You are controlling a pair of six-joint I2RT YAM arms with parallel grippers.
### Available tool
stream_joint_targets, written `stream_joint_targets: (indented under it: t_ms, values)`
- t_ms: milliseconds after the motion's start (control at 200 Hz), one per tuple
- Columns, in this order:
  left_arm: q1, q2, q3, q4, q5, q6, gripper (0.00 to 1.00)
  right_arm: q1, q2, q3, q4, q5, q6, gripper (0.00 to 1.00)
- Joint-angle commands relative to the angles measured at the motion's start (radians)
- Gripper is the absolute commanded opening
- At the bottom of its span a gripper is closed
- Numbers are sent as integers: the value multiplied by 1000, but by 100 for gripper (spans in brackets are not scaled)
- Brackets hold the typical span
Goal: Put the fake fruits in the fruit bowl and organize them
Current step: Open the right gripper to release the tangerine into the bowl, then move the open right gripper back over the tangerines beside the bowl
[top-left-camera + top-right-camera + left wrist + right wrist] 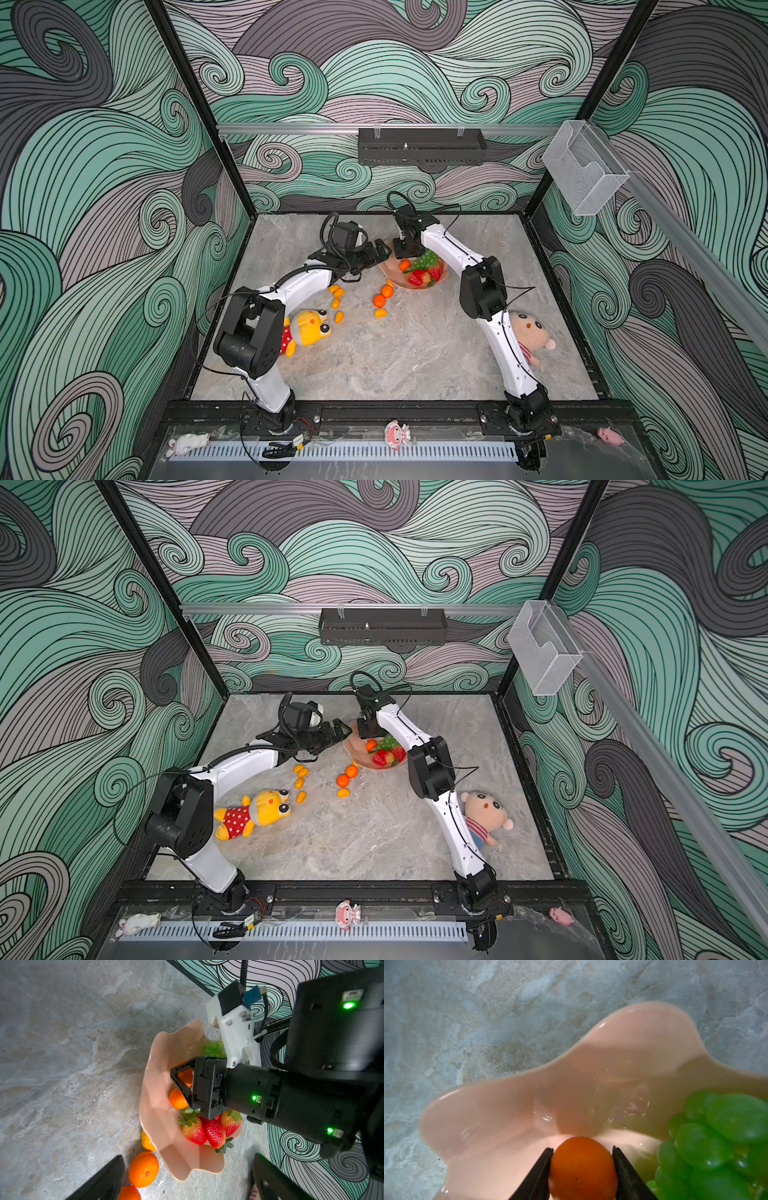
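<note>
Fruit bowl (387, 271): we see it on the table (415, 357) toward the far edge, near the middle, peach-pink with a wavy rim. In both top views it sits under the right gripper.
Right gripper (582, 1149): we find it reaching down inside the bowl's rim. Its two black jaws lie against either side of a tangerine (582, 1169), so it is grasping that fruit.
Left gripper (383, 249): we see it just beside the bowl's left rim, its jaws spread wide with nothing between them.
Grape bunch (726, 1136): we see it lying inside the bowl, just beside the grasped tangerine. In both top views it fills the bowl's far right part.
Strawberries (215, 1133): we count four, lying together in the near part of the bowl with their green tops showing.
Second tangerine (177, 1099): we see it resting in the bowl next to the strawberries, close under the right gripper.
Loose tangerines (379, 300): we see two on the table, touching each other, just in front of the bowl.
Kumquats (336, 303): we count four strung out on the table near the left arm. One more lies against the bowl's near rim, and another just in front of the loose tangerines.
Yellow plush toy (309, 328): we see it lying on the table beside the left arm's elbow.
Plush doll (530, 332): we see it on the table's right side, partly behind the right arm.
</note>
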Motion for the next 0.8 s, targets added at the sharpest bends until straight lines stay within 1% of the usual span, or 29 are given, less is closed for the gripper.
stream_joint_targets:
  t_ms: [0, 155, 245, 300, 480, 685, 795]
  values:
    - [7, -2, 32, -9, 14, 14, 99, -1, -11, 24, -27, 11, -11, 49]
    - [7, -20, 32, -24, 19, 16, 99, -1, -32, 25, -31, 8, -14, 49]
    - [7, -36, 33, -38, 41, 21, 99, -1, -54, 24, -39, 8, -17, 49]
    - [6, -46, 33, -56, 56, 29, 99, 0, -72, 23, -43, 8, -21, 49]
    - [-7, -113, -2, -91, 57, 42, 99, 9, -151, -21, -44, 11, -31, 50]
    - [-30, -217, -63, -132, 49, 47, 99, 37, -258, -109, -43, 25, -30, 51]
    - [-46, -265, -112, -138, 68, 41, 99, 66, -337, -217, -17, 47, -23, 50]
